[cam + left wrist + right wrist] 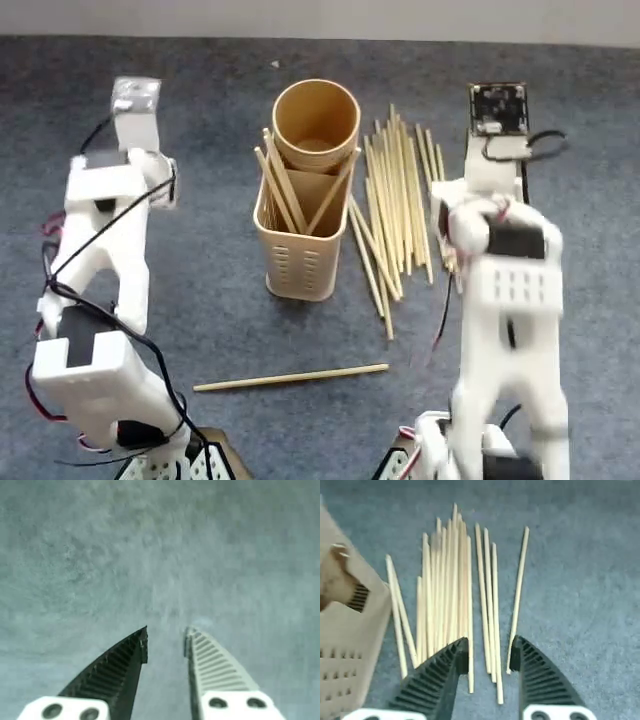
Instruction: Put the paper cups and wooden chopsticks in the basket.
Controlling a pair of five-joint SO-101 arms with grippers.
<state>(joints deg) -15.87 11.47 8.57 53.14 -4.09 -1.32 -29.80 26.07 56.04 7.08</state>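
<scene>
Grey carpet point(200, 130) bears pale chopsticks point(395, 195) beside basket point(300, 265); left and right jaws gape.

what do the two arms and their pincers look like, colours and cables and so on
Both arms are blocky white plastic shells. The left arm carries loose black cables and red wires; the right arm has a dark circuit board at its far end. The left pincer has one black and one white ridged finger; the right pincer has two black ridged ones.
</scene>
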